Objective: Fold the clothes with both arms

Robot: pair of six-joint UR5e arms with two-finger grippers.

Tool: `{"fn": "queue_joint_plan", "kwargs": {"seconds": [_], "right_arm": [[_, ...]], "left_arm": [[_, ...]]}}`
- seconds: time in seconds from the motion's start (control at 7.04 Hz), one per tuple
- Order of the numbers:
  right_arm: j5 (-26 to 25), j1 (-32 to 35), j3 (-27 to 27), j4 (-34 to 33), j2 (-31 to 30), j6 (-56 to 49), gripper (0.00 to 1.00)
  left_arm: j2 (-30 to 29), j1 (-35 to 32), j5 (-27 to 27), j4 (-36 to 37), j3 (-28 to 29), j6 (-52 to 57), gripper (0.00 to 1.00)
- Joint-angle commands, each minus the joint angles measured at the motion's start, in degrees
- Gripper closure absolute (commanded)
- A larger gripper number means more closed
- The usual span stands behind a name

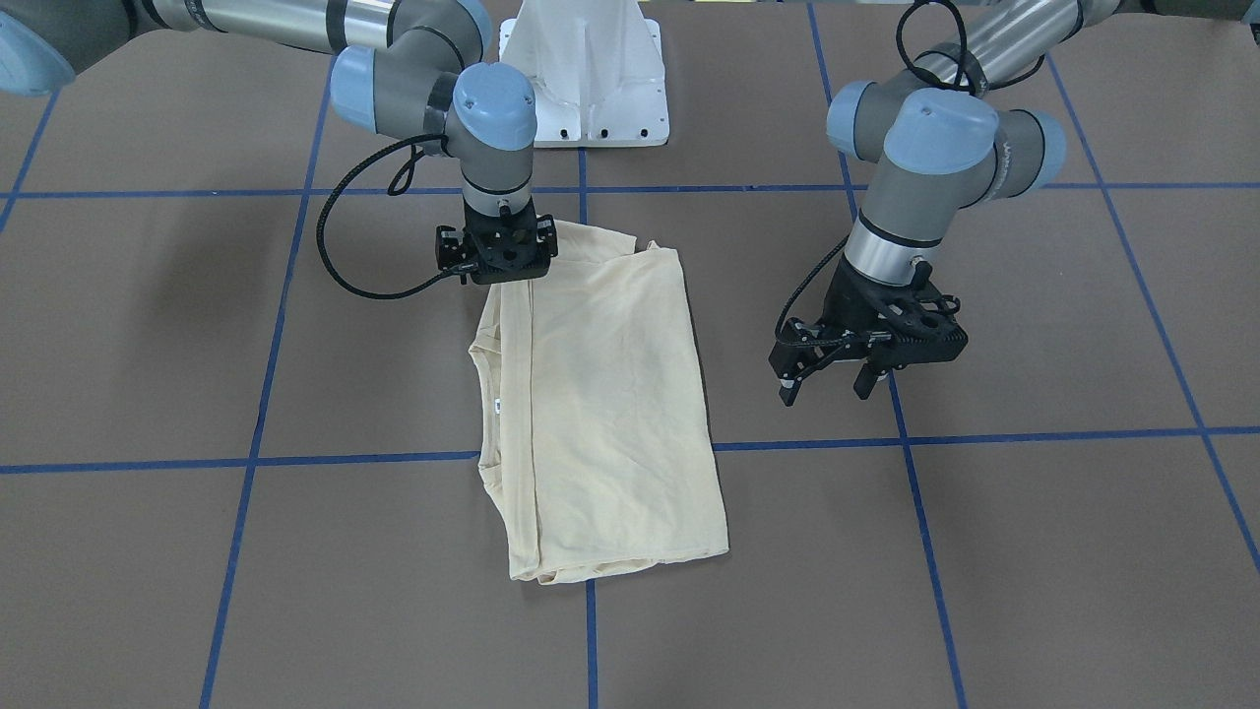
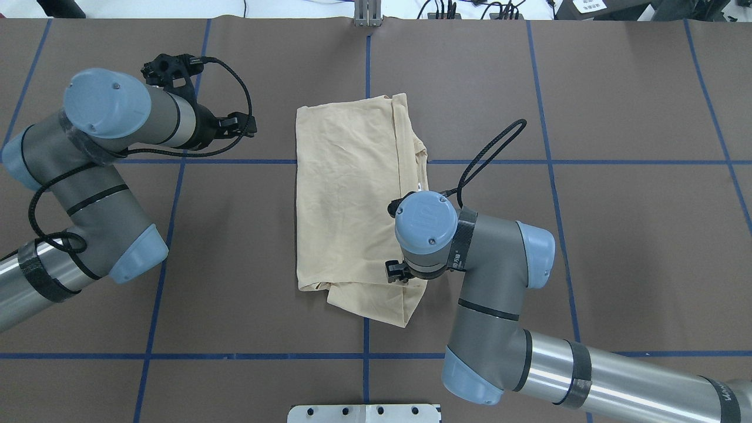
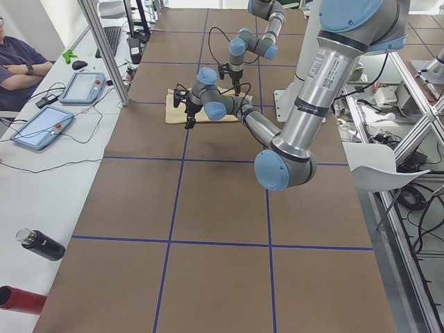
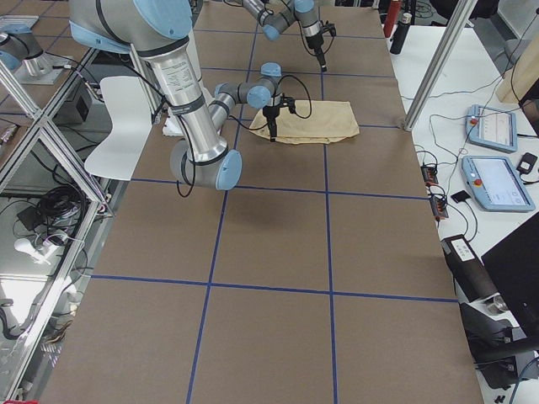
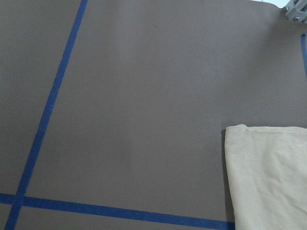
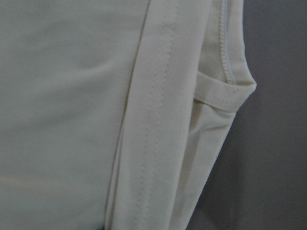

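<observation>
**Q:** So where's the shirt sitting, and what are your hands up to?

**A:** The shirt (image 1: pixel 610 394) lies flat in the middle of the table (image 1: pixel 1034 551). It's folded into a long rectangle with the plain cream side up, and it straddles one of the blue tape lines (image 1: pixel 345 459). The neckline edge is on my right-arm side, with the little white neck label (image 1: pixel 499 405) peeking out there.

**Q:** And the grippers?

**A:** My left gripper (image 1: pixel 829 389) has its fingers spread wide and it's empty. It hangs over bare table beside the shirt's other long edge, clear of the fabric. Its wrist camera only catches one shirt corner plus some tape.

My right gripper (image 1: pixel 499 258) points straight down over the end of the shirt nearest my white base (image 1: pixel 591 89), on the neckline side. Is it pinching the cloth or spread open? It's spread open. Its own camera is just filled with seams and hem, super close up.
</observation>
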Motion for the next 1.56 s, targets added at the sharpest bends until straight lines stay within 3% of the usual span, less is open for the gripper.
{"fn": "queue_joint_plan", "kwargs": {"seconds": [0.0, 0.43, 0.99, 1.28, 1.42], "right_arm": [[0.00, 0.07, 0.04, -0.70, -0.87, 0.00, 0.00], [0.18, 1.74, 4.05, -4.98, -3.23, -1.14, 0.00], [0.18, 2.45, 7.32, -5.62, -7.38, -1.94, 0.00], [-0.60, 3.67, 9.26, -4.40, -6.24, -1.85, 0.00], [-0.70, 5.85, 8.92, 0.49, -4.93, -2.46, 0.00]], "left_arm": [[-0.01, 0.11, 0.00, -0.13, 0.18, -0.22, 0.00], [-0.10, 0.37, 0.00, -0.13, 0.18, -0.48, 0.00], [-0.10, 0.81, 0.00, -0.13, 0.18, -0.48, 0.00], [-0.10, 0.81, 0.00, -0.13, 0.18, -0.48, 0.00], [-0.01, 0.81, 0.00, -0.13, 0.18, -0.39, 0.00]]}}
